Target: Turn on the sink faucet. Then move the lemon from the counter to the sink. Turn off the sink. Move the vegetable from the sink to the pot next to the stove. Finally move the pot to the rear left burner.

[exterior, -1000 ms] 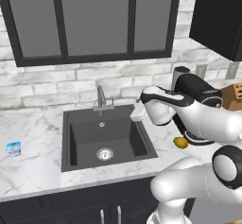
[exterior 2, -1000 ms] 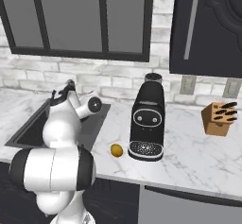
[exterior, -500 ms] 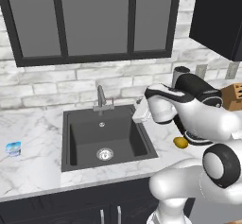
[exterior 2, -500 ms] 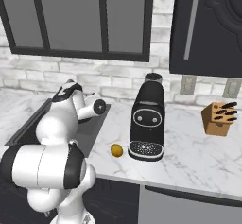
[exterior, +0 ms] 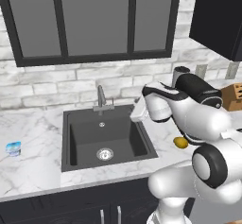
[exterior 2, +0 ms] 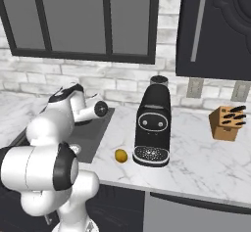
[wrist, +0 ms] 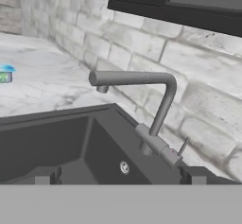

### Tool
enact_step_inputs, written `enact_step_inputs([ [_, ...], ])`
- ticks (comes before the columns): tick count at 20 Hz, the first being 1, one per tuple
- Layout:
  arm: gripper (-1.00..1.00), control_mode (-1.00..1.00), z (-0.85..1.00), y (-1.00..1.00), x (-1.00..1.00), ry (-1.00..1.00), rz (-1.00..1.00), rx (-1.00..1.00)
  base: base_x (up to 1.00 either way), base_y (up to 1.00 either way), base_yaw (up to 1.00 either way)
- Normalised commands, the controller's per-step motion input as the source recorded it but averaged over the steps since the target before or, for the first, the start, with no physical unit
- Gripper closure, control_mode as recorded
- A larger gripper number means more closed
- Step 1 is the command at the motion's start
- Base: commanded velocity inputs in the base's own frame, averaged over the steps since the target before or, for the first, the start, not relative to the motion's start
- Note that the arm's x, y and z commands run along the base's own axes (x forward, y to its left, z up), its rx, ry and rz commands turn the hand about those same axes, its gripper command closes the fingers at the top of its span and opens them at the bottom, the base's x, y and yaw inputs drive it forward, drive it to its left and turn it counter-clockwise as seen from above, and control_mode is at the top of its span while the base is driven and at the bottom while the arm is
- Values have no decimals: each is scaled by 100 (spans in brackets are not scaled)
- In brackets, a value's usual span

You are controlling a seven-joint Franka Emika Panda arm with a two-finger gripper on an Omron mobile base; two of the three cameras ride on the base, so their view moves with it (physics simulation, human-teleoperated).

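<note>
No readable text anywhere.

"How many things do we see?"
"One sink [exterior: 104, 140], one faucet [exterior: 101, 97], one lemon [exterior: 180, 142], one little cup [exterior: 13, 148], one coffee machine [exterior 2: 154, 123], one knife block [exterior 2: 226, 124]."

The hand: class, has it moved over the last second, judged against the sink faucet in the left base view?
Barely. The hand has stayed to the right of the sink faucet, by the sink's right rear corner.
</note>
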Motion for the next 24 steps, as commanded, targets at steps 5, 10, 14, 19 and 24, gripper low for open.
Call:
enact_step_inputs([
  [5, -100, -100, -2, 10, 10, 0, 0, 0, 0, 0, 0],
  [10, -100, -100, -14, 5, 20, 0, 6, 0, 0, 0, 0],
  [14, -100, -100, -15, 7, 27, -2, 9, 0, 0, 0, 0],
  [19, -100, -100, -6, 4, 31, -1, 9, 0, 0, 0, 0],
  [24, -100, -100, -1, 7, 25, 0, 1, 0, 0, 0, 0],
])
